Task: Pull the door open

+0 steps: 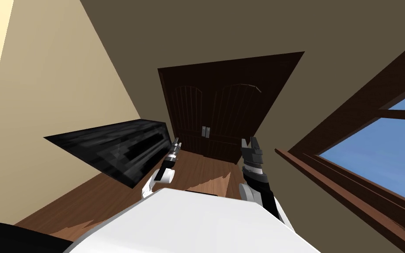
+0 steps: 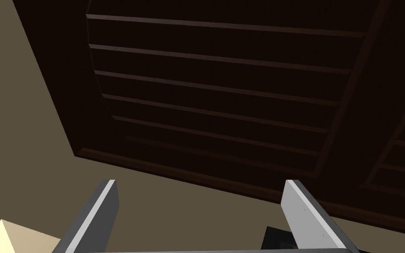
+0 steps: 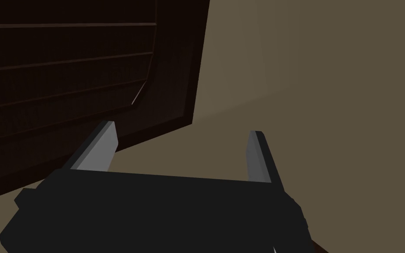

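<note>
Olive wall (image 1: 241,30) holds dark double door (image 1: 223,114), upright, facing left tool (image 1: 176,140) and right tool (image 1: 249,140), both spread.

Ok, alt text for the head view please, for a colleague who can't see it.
A dark brown double door, shut, with two grey handles at its centre seam, stands ahead across a wooden floor. The left claw and right claw are raised short of it. A black slab of furniture lies to the left, a window showing blue to the right.

The door (image 1: 223,114) stands ahead; a long furniture block (image 1: 109,147) lies left of it; a window (image 1: 373,149) right.
</note>
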Tool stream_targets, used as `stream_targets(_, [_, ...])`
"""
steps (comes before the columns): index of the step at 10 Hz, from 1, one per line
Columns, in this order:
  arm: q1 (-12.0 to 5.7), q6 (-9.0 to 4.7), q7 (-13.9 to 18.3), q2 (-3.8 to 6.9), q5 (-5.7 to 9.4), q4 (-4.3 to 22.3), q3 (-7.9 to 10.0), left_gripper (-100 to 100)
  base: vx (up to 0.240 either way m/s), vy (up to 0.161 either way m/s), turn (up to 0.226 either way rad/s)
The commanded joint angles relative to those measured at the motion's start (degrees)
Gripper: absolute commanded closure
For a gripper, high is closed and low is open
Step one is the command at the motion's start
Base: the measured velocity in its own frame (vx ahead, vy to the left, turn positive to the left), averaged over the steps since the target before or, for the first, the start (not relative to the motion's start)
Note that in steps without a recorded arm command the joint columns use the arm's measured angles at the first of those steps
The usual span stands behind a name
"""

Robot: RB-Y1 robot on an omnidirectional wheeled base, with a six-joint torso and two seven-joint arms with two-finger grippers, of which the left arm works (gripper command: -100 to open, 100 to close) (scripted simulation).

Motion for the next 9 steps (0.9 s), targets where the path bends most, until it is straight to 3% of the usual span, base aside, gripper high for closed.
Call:
stream_targets(1, [-1.16, 0.22, 0.3, 0.6, 0.13, 2.33, 0.08, -100, 0.11, -0.056, -0.056])
stream_targets(9, [-6.31, 1.79, 0.77, 2.06, 0.25, 12.29, -0.28, -100, 0.109, -0.046, -0.052])
